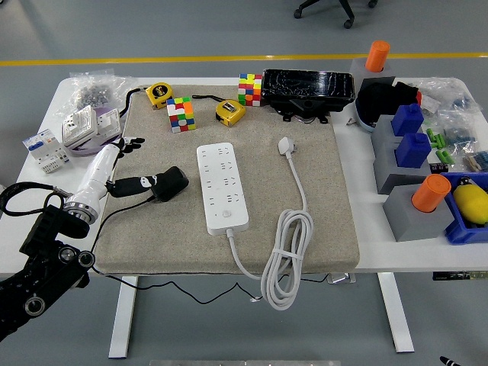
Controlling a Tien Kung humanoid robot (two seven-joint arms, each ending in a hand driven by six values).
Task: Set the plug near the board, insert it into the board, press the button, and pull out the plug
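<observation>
A white power strip (223, 187) lies lengthwise in the middle of the beige mat (320, 229), its round button near its front end. Its own white plug (287, 145) rests on the mat to the right, and the white cable coils at the front. A black plug (170, 184) with a thin black cable lies on the mat left of the strip. My left hand (131, 164), on a white forearm, comes in from the lower left. Its fingers (130, 142) are spread well behind the plug, while the thumb (137, 184) reaches the plug's left end.
Two tape measures (229, 111), two colour cubes (181, 113) and a black tray (308, 91) stand along the mat's back. White sockets (80, 126) and bagged parts lie at the left. Grey and blue blocks with orange cylinders (431, 193) fill the right side.
</observation>
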